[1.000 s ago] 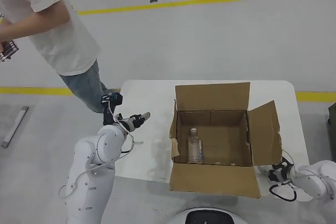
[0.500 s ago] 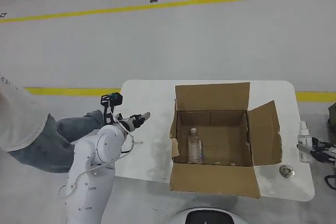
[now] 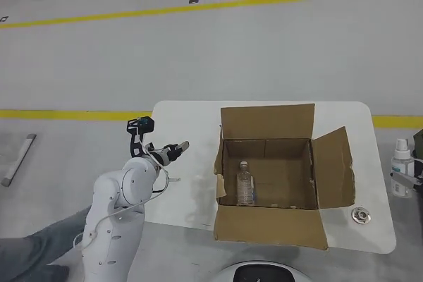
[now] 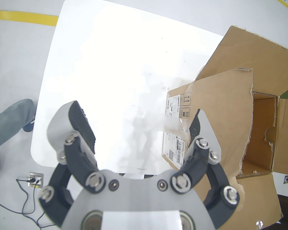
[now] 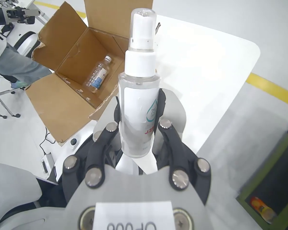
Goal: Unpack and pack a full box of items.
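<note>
At the left, the left hand hangs above the white table just beside the box, its fingers spread wide apart with nothing between them.

In the middle of the table stands the cardboard box, all four flaps folded outward. Inside lies one clear water bottle on its side against the box's left wall, cap toward the far side; a few small scraps lie along the near edge of the floor. The rest of the box floor is bare, so the packing looks barely begun.

To the right of the box, near the table's corner, sits a small round metal piece.

Past the table's right edge, the right hand is clamped on the spray bottle, gripping its lower body, with the pump head and clear cap pointing away from the wrist. The bottle looks light, stiff and smooth-walled, so probably slippery; the labelled body is the safer place to hold, not the thin cap.

Beyond it stands a green bin with something orange inside.
</note>
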